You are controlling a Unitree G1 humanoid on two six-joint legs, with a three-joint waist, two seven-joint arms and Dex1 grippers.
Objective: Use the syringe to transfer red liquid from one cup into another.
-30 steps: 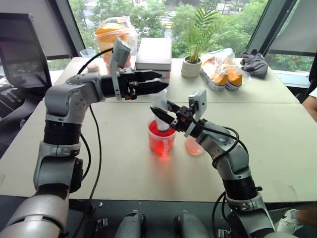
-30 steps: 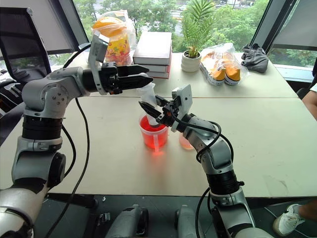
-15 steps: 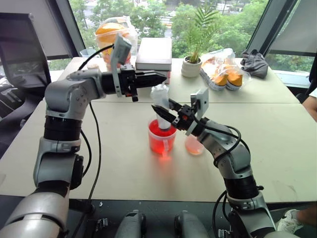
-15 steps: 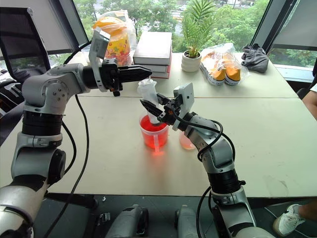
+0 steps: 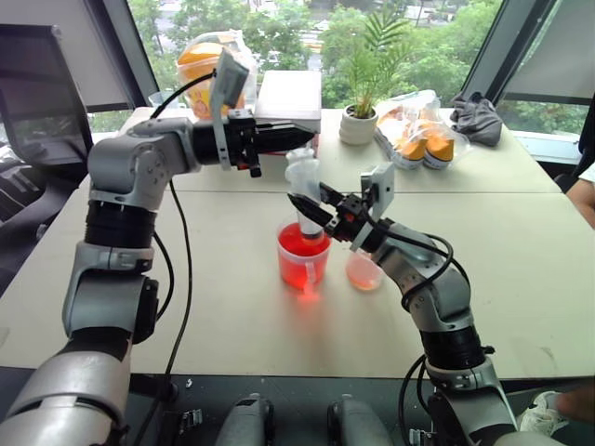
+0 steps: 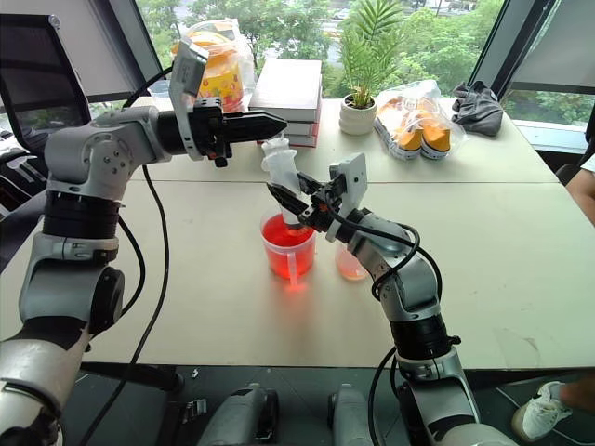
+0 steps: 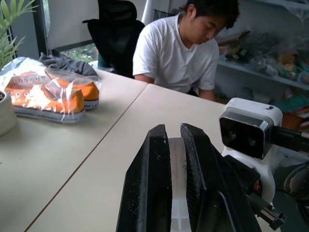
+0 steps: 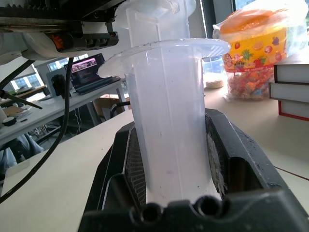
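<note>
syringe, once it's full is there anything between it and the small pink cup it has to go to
Nothing visible. The syringe stands tip-down in the red cup, held by the right claw. The small pink cup sits just beside the red cup on the robot's right, with no object between them; the right forearm reaches over it.

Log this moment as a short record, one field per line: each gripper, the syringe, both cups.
left gripper: shut on the plunger
right gripper: shut on the syringe barrel
syringe: upright, lower end inside the red cup
red cup: on the table, holding red liquid
small cup: beside the red cup, faint pink at its base
</note>
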